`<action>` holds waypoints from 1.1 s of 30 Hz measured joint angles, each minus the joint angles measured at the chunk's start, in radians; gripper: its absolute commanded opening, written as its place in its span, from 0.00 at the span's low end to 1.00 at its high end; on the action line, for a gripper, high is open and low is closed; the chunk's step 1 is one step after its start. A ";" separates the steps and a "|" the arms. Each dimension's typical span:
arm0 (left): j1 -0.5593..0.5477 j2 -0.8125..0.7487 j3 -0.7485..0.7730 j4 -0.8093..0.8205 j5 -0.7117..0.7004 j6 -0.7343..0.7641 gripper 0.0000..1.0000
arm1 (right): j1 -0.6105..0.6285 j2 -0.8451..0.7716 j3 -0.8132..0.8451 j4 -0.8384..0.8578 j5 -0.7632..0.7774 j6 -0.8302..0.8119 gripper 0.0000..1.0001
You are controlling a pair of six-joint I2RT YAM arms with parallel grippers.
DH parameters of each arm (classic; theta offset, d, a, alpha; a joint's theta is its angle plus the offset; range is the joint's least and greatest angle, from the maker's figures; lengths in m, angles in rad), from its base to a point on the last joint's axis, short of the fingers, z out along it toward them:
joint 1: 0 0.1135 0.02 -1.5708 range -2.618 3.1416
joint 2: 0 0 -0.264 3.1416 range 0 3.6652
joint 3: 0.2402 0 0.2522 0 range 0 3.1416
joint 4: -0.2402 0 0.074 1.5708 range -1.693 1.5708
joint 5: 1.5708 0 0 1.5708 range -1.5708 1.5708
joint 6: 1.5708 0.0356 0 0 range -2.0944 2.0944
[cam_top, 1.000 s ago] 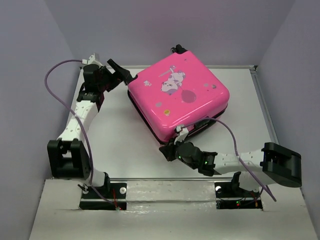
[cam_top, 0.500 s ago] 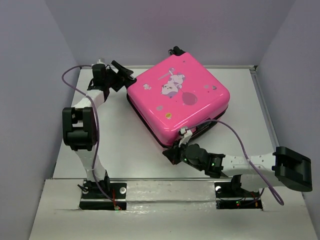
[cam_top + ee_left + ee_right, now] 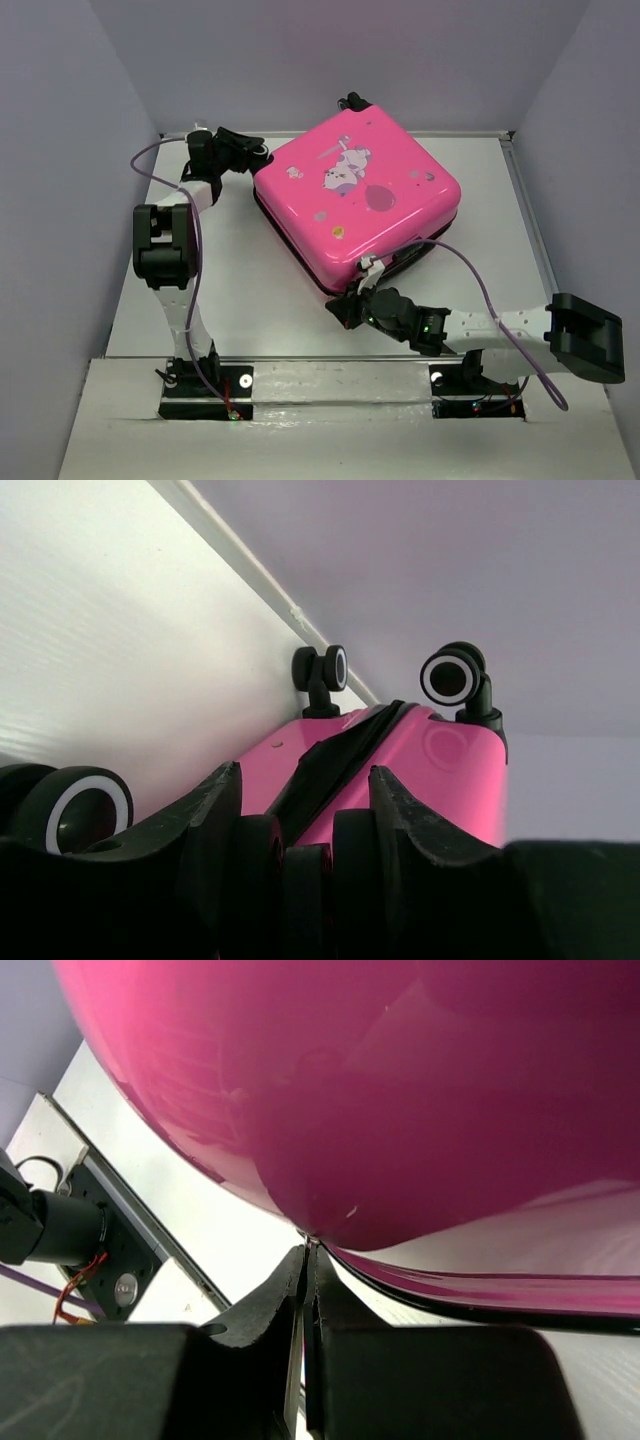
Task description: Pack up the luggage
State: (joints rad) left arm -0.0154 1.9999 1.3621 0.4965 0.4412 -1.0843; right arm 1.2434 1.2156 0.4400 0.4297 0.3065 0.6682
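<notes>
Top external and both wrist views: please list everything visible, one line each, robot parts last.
luggage: one, hot pink with cartoon print and black trim, lying flat at the table's far centre.
wheels: four visible, black with white rings, at the luggage's corners.
table: one, white, under everything.
walls: pale lilac, around the table.
cables: two, purple, one along each arm.
left fingers: black, apart, either side of the luggage's wheel at its far-left corner.
right fingers: black, shut, tips at the seam of the near corner.
</notes>
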 measured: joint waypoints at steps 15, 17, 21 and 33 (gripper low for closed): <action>0.009 -0.136 0.042 -0.220 -0.036 0.047 0.06 | 0.010 -0.098 0.000 -0.118 0.004 -0.014 0.07; 0.008 -0.180 0.091 -0.279 -0.040 0.079 0.06 | 0.010 -0.130 0.000 -0.147 0.015 -0.019 0.07; -0.011 -0.264 0.172 -0.348 -0.043 0.137 0.06 | 0.010 -0.181 0.000 -0.185 0.044 -0.029 0.07; 0.018 -0.306 -0.057 -0.367 -0.113 0.172 0.06 | 0.028 -0.213 -0.005 -0.275 0.026 -0.018 0.07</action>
State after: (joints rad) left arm 0.0025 1.6943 1.3048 0.1295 0.3279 -0.9123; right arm 1.2716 1.0027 0.4351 0.1543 0.3328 0.6498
